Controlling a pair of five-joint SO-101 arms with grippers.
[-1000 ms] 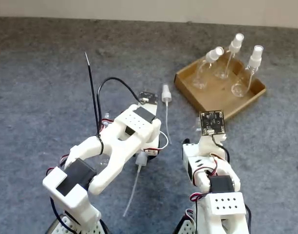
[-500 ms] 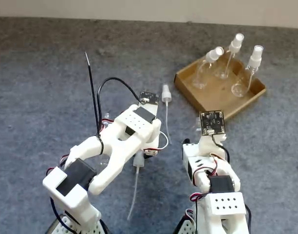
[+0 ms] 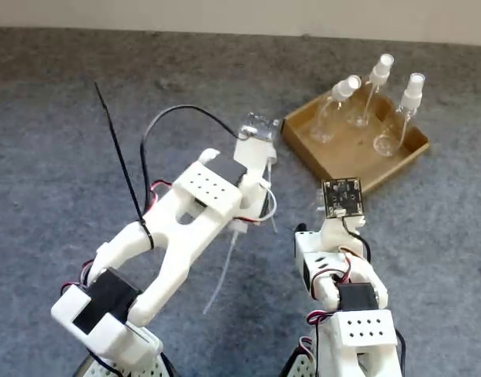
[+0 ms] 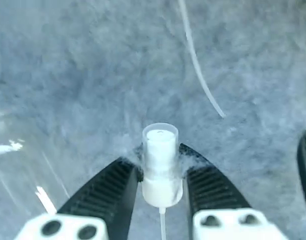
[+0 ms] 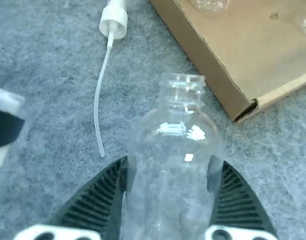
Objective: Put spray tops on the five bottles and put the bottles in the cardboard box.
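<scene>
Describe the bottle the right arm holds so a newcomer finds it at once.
Find the cardboard box at the far right. Just off its near corner, the right gripper is shut on a clear bottle. Unlike the three bottles in the box, which wear spray tops, its threaded neck is bare.

No words, numbers or signs can be read here. The little dark board (image 3: 343,196) just beside the cardboard box (image 3: 311,153), on the side nearer the arms, has tiny marks on it, but they are too small to tell.
</scene>
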